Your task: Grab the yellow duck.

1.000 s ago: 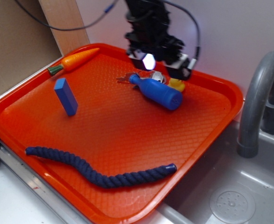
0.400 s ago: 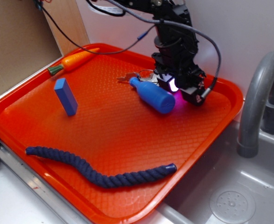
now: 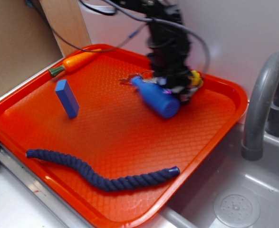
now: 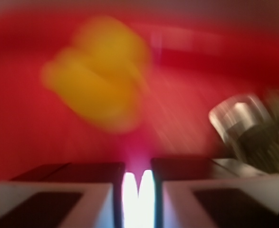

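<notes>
In the wrist view the fingers (image 4: 89, 190) sit nearly together with only a thin bright slit between, gripping nothing; the blurred yellow duck (image 4: 101, 78) lies upper left, apart from them, on the red tray (image 4: 15, 133).

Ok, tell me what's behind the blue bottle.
Behind the blue bottle stands the arm, its claw down. A sliver of the yellow duck shows past it; the rest is covered. Something metal lies by the bottle's neck.

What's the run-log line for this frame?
phase: approach | claw: low behind blue bottle, state unclear | yellow duck: on orange tray, ahead of claw, not gripped | wrist view: motion-blurred
</notes>
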Robot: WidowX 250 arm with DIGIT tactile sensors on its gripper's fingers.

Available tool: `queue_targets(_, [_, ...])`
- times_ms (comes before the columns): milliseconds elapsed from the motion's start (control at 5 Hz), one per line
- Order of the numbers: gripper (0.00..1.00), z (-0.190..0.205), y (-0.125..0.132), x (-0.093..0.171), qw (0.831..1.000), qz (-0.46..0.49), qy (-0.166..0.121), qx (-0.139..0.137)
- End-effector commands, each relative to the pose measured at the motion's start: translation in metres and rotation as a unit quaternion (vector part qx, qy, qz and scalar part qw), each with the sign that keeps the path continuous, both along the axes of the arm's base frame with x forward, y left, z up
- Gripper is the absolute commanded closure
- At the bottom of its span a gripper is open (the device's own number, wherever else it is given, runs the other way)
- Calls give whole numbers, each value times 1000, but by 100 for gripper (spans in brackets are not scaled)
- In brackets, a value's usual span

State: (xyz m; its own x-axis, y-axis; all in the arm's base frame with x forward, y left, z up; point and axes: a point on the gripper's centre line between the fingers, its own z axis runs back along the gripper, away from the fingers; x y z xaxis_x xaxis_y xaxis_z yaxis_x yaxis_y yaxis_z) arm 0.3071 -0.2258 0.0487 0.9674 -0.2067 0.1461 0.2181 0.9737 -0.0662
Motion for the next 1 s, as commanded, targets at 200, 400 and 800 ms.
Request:
queue_targets(200, [0,165,42,-13,993,7,-106,-46])
queue_targets(400, [0,126,16,5,995,-21,-85,-39])
queue_targets(800, [0,75,-33,18,997,-53,-53,-8])
